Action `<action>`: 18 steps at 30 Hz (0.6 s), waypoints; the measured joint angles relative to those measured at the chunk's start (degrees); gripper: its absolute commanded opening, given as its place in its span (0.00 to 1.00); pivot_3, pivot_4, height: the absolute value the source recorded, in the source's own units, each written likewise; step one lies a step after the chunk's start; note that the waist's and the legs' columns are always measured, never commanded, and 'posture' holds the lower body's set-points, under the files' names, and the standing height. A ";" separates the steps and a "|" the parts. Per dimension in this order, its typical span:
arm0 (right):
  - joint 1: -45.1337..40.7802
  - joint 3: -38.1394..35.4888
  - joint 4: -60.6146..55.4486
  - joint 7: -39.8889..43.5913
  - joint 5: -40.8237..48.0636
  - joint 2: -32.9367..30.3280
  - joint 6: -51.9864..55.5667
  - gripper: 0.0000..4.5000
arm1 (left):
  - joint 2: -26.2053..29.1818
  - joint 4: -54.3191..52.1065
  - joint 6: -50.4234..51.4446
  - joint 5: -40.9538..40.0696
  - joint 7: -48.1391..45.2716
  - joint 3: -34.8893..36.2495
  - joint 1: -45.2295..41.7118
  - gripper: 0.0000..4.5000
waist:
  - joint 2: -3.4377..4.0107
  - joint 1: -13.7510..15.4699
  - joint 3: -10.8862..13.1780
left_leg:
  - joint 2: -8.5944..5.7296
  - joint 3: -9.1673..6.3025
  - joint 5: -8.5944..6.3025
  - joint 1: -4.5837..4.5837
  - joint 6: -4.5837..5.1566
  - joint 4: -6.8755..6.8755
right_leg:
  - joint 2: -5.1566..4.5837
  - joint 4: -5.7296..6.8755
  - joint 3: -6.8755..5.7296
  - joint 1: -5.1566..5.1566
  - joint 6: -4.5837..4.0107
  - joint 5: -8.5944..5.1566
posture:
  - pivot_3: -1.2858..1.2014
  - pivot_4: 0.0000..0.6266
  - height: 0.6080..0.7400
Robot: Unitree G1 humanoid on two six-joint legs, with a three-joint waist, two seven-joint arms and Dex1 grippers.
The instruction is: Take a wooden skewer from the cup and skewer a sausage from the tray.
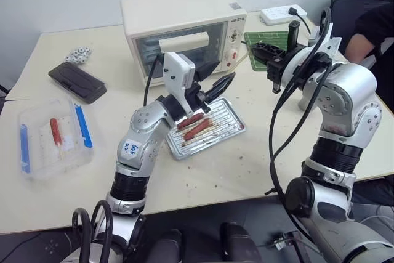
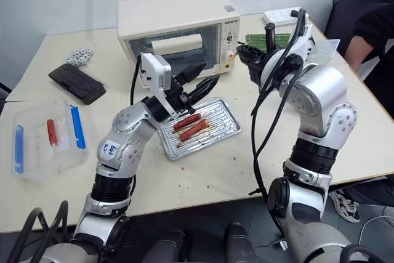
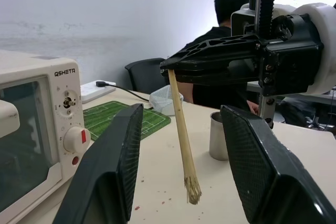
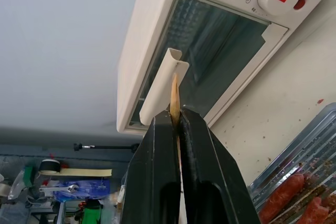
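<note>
My right gripper [image 4: 178,116] is shut on the wooden skewer [image 3: 181,135], a thin pale stick with a frayed lower end. It hangs above the table in front of the oven. My left gripper [image 3: 182,109] is open with its two fingers on either side of the skewer's lower part, not touching it. In the head views the left gripper [image 2: 194,87] hovers well above the tray [image 1: 235,129]. The tray is silver and ribbed, and reddish sausages [image 1: 196,125] lie on it. The cup [image 3: 218,137], a small grey metal tumbler, stands on the table behind the skewer.
A cream toaster oven [image 1: 184,26] stands behind the tray. At the left are a clear plastic box [image 1: 52,137] with blue strips and a black case [image 1: 77,81]. A green mat [image 1: 271,36], a power strip [image 1: 283,13] and a seated person [image 1: 372,29] are at the back right.
</note>
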 measured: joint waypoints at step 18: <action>0.79 1.65 -1.29 -0.32 0.01 0.60 -2.11 0.00 | -0.34 0.48 1.12 -1.52 0.11 0.05 -0.13 0.31 | 0.00 0.00 0.00 | 0.00 0.01 0.00 0.00 0.00 0.02 | 0.00 -0.01 0.00 0.01 0.00 0.00 | 0.52 0.24 1.00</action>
